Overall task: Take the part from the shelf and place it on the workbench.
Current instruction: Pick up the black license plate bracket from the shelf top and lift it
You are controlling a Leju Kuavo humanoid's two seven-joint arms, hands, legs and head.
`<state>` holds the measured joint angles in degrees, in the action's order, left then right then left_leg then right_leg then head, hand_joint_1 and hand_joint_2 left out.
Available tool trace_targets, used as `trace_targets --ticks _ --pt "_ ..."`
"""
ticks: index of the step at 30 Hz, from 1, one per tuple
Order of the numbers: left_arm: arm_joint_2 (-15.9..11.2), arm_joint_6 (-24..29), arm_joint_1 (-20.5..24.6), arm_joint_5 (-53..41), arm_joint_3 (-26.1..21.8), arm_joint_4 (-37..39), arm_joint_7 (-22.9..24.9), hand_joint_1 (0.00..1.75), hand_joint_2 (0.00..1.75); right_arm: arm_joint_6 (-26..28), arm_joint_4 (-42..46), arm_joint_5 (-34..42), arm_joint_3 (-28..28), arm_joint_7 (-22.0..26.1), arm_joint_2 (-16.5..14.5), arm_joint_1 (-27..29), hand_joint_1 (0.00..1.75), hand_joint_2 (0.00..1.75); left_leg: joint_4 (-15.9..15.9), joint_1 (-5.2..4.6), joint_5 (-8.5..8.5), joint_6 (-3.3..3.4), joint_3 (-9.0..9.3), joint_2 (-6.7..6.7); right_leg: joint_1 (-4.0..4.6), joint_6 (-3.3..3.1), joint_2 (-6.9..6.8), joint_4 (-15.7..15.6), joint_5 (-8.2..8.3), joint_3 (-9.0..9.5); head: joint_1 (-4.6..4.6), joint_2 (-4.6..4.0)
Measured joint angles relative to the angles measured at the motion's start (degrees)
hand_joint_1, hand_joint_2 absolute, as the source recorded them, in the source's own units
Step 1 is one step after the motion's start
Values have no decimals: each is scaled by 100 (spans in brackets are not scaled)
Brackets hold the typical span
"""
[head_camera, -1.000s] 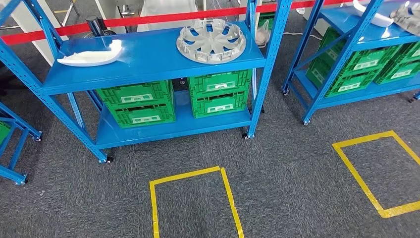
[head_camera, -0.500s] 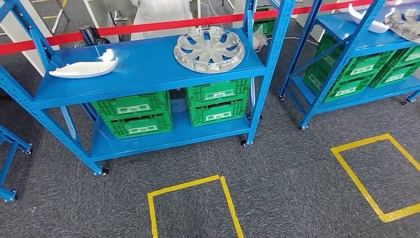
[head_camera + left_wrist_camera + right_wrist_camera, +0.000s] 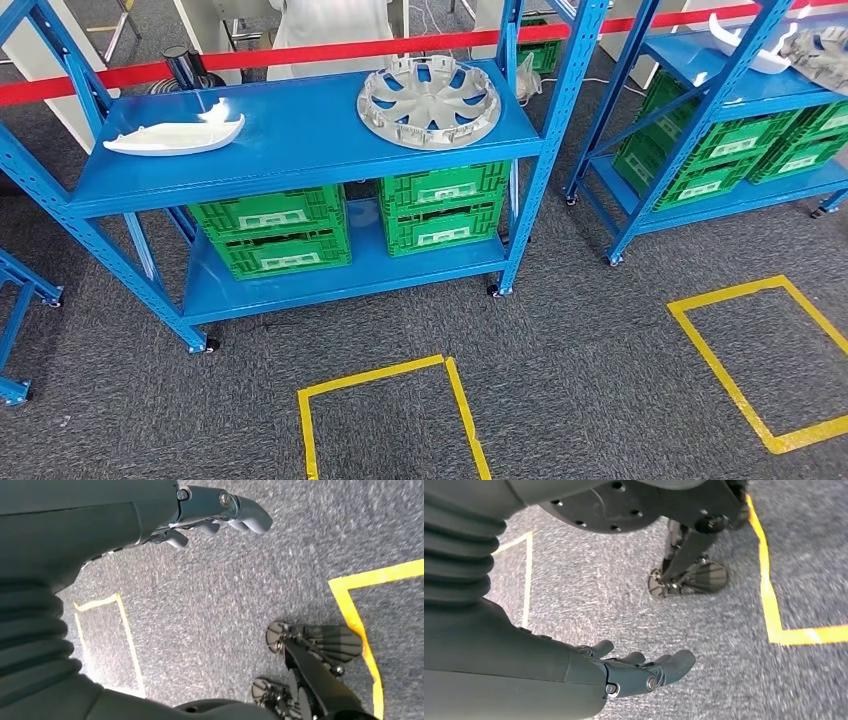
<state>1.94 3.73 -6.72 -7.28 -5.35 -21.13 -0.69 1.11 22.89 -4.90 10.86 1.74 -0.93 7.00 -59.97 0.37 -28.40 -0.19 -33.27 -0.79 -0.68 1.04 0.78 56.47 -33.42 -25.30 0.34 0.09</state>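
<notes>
Ahead, in the head view, we face a blue shelf (image 3: 300, 130) standing on grey carpet. On its upper deck lie two parts: a silver wheel cover (image 3: 428, 100) toward the right end, face down and flat, and a white curved trim piece (image 3: 175, 136) toward the left end, well apart from it. The task sentence does not say which part is wanted, so we cannot tell; either one lies untouched on the deck. Green crates (image 3: 345, 220) fill the lower deck. A red barrier tape (image 3: 300, 50) runs behind the shelf, and a yellow floor rectangle (image 3: 390, 410) is marked on the carpet between us and the shelf. A second blue shelf (image 3: 740, 90) stands to the right. No workbench is visible.

Down by our side, the left wrist view shows the left hand (image 3: 215, 515) over the carpet, fingers loosely curled but apart, holding nothing.

Likewise, the right wrist view shows the right hand (image 3: 639, 667) over bare carpet, fingers gently bent and apart, with nothing in it.

We judge the step in hand to be the approach. To do it well, we should step squarely into the yellow rectangle, stop facing the chosen part, and only then raise our arms clear of the shelf's front edge and uprights.
</notes>
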Motion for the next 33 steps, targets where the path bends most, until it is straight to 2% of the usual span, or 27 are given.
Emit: trace_targets --ticks 12,16,19,22,24,28,33 --pt "305 631 331 -1295 -864 190 -110 0 175 188 -244 -864 1632 291 -226 -317 0 175 30 1 11 -8 28 1 3 3 0 0 0 11 -1 0" --pt "412 838 433 -1719 -1120 254 -155 0 0 240 -307 -1120 2156 394 -282 -413 0 0 33 1 12 -10 29 1 2 3 0 0 0 11 -1 0" --pt "594 1161 659 -2358 -1543 419 -260 0 0 290 -473 -1515 2796 635 -401 -615 0 0 33 2 18 -10 29 0 2 4 0 0 1 10 -1 0" --pt "828 1751 962 -3774 -2213 630 -424 0 0 384 -687 -2291 4062 1123 -581 -901 0 0 34 2 22 -9 36 -1 3 5 -1 0 2 20 -1 0" --pt "926 1900 1101 -4242 -2457 718 -417 0 0 450 -766 -2566 4646 1280 -655 -1015 0 0 35 2 22 -10 44 -1 3 5 -3 0 2 28 -1 0" --pt "1010 1942 1194 -4356 -2733 822 -367 0 0 491 -864 -2698 5221 1327 -702 -1091 0 0 35 1 21 -10 46 -2 2 5 -5 0 2 30 -1 0" --pt "1050 1928 1236 -4395 -2879 883 -340 0 0 494 -915 -2778 5529 1490 -704 -1132 0 0 38 1 21 -10 46 -4 2 5 -9 0 1 29 -2 0"
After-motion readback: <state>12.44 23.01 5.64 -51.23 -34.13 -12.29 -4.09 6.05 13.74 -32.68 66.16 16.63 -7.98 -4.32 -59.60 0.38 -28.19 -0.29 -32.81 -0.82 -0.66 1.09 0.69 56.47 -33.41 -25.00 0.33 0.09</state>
